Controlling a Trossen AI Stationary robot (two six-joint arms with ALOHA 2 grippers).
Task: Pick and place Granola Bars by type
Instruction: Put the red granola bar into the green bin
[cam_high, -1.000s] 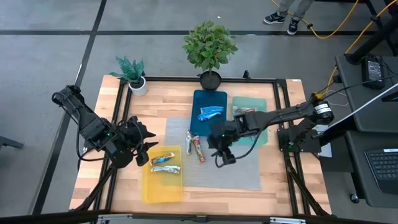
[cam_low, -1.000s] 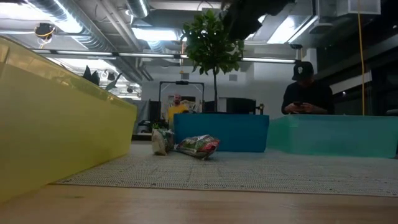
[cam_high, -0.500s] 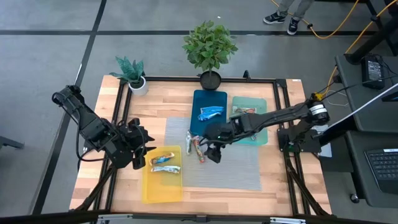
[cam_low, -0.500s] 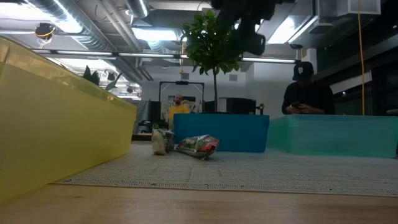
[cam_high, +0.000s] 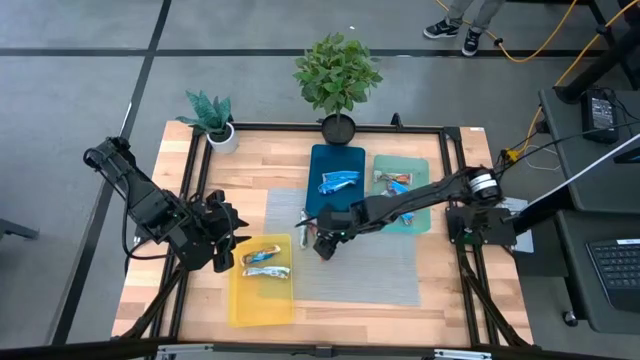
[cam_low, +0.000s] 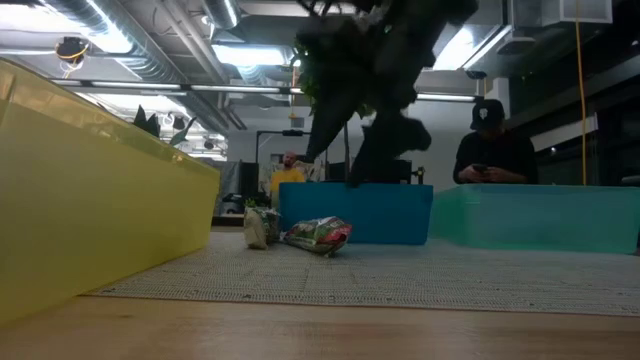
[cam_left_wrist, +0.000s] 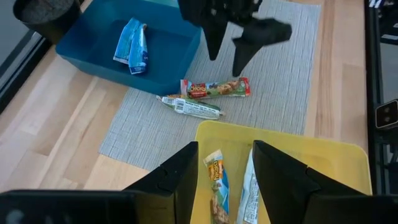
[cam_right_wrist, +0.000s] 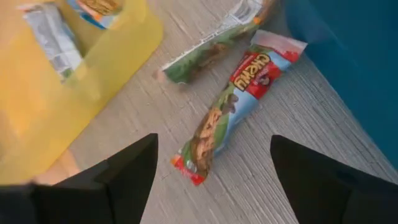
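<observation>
Two granola bars lie flat on the grey mat: a red-marked bar (cam_right_wrist: 231, 102) (cam_high: 320, 240) and a green-white bar (cam_right_wrist: 208, 55) (cam_high: 305, 224). My right gripper (cam_right_wrist: 213, 144) (cam_high: 326, 244) hovers open above the red bar, one finger on each side of it, touching nothing. Blue bars (cam_high: 339, 181) lie in the blue tray (cam_high: 322, 156). More bars (cam_high: 392, 181) lie in the teal tray (cam_high: 418, 214), and two bars (cam_left_wrist: 231, 183) in the yellow tray (cam_high: 250, 305). My left gripper (cam_left_wrist: 225, 149) (cam_high: 228, 236) waits open at the yellow tray's left edge.
Two potted plants (cam_high: 337, 75) (cam_high: 211, 117) stand at the table's far edge. The three trays ring the mat (cam_high: 375, 275), which is bare on its near right half. In the low view a person (cam_low: 492, 150) sits in the room beyond the table.
My right gripper has moved across the mat toward the table's left and come lower, from the mat's middle to just above the red-marked bar, and has opened wider. The bars have not moved.
</observation>
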